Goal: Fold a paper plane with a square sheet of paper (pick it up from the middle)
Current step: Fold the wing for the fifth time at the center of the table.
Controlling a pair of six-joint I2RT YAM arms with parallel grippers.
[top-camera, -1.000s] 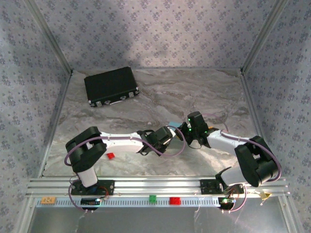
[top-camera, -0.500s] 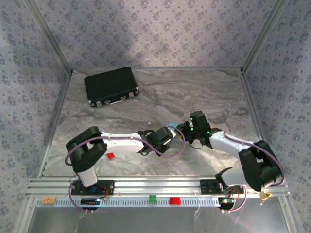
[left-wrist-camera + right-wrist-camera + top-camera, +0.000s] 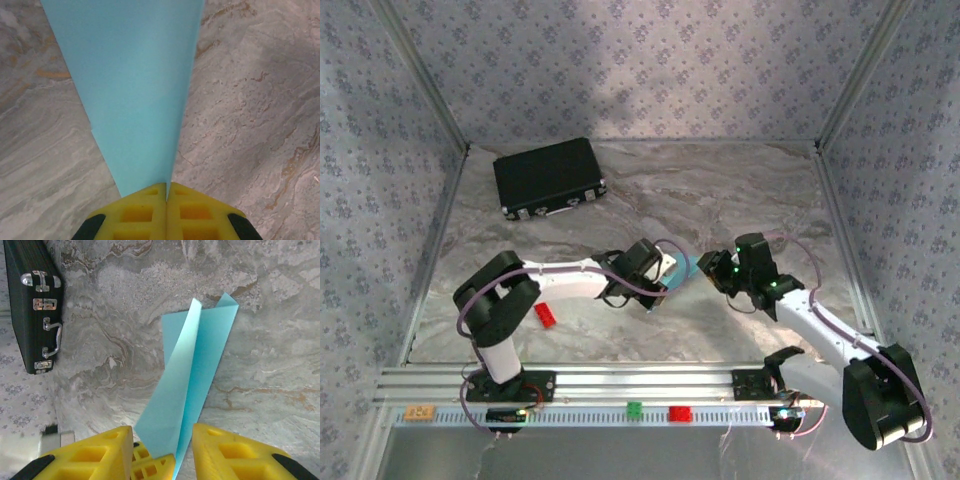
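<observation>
The square sheet of paper is folded into a slim, pointed light-blue paper plane point(image 3: 135, 90) with a centre crease. My left gripper point(image 3: 166, 189) is shut on its narrow end and holds it a little above the marble table. In the top view the left gripper point(image 3: 663, 272) holds the plane point(image 3: 680, 267) at mid-table. My right gripper point(image 3: 718, 269) stands just right of it. In the right wrist view the right gripper point(image 3: 162, 445) is open; the plane point(image 3: 202, 360) and the left gripper's yellow fingertips point(image 3: 150, 466) lie between its fingers, apart from them.
A black case point(image 3: 550, 177) lies at the back left of the table, also seen as the case point(image 3: 30, 305) from the right wrist. A small red brick point(image 3: 546, 314) sits by the left arm. Green point(image 3: 634, 408) and red point(image 3: 679, 412) bricks rest on the front rail.
The right gripper has opened, let go of the paper and drawn back to the right. The left gripper has closed on the plane and has barely shifted.
</observation>
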